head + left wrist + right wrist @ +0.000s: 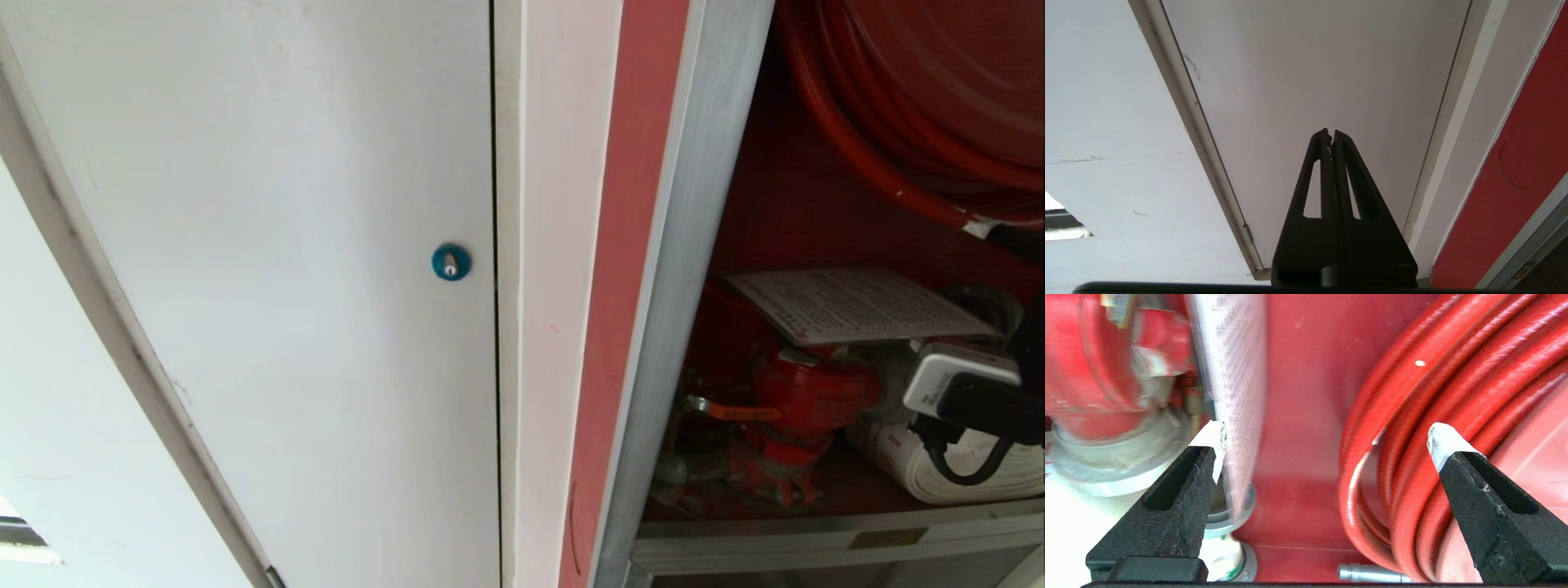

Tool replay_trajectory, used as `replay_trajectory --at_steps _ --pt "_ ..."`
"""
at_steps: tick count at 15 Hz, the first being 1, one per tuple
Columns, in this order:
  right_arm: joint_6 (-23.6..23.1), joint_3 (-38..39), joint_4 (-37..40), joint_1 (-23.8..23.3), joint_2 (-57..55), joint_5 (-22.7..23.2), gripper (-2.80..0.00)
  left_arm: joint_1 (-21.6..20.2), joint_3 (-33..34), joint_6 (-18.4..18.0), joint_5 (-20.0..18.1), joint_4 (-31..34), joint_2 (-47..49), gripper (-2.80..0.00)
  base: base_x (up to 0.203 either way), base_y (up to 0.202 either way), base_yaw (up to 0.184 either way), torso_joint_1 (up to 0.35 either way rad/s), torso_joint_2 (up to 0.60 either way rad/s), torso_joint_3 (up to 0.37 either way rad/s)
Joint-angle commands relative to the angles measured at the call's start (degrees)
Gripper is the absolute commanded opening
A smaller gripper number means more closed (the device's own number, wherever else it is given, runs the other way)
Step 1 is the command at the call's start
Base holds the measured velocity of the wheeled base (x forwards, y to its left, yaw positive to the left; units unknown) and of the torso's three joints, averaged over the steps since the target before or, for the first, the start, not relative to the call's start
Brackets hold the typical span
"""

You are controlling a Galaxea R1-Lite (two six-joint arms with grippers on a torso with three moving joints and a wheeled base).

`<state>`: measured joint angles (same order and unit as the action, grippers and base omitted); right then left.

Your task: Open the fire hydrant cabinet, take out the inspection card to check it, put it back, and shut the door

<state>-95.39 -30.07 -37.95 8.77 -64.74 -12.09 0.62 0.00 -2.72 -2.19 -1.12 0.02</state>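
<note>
The fire hydrant cabinet [694, 245] stands open, its red interior showing; its door is out of view. The inspection card [857, 304], a whitish printed sheet, lies flat on top of the red valve [804, 400]. My right arm's wrist [963, 388] reaches in from the right beside the card. In the right wrist view the right gripper [1327, 435] is open wide. The card [1237, 375] appears edge-on just inside one white-taped fingertip [1214, 435], not clamped. The left gripper [1331, 132] is shut and empty, facing a white door.
A plain white door [286, 245] with a blue round lock [451, 261] fills the left. The red hose reel [922, 98] hangs over the card and lies close behind the other fingertip [1441, 439]. A white rolled hose [963, 474] lies on the cabinet floor.
</note>
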Motion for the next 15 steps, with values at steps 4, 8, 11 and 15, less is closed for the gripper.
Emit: replay_trajectory --at_steps 4,8,11,15 --pt "-0.4 1.2 -0.2 0.0 -0.6 0.0 0.0 0.0 0.7 0.0 0.0 0.0 0.0 -2.8 0.0 0.0 0.0 0.0 0.0 0.0" --pt "-0.2 1.0 -0.7 0.0 -2.7 0.0 0.0 0.0 0.7 0.0 0.0 0.0 0.1 -2.8 0.0 0.0 0.0 0.0 0.0 0.0" --pt "-0.2 0.3 -5.3 0.0 -5.7 0.0 0.0 0.0 0.7 0.0 0.0 0.0 0.0 -2.8 0.0 0.0 0.0 0.0 0.0 0.0" --pt "-0.3 -2.3 -5.9 0.0 -6.0 -0.1 0.0 0.0 0.7 0.0 0.0 0.0 0.0 -2.8 0.0 0.0 0.0 0.0 0.0 0.0"
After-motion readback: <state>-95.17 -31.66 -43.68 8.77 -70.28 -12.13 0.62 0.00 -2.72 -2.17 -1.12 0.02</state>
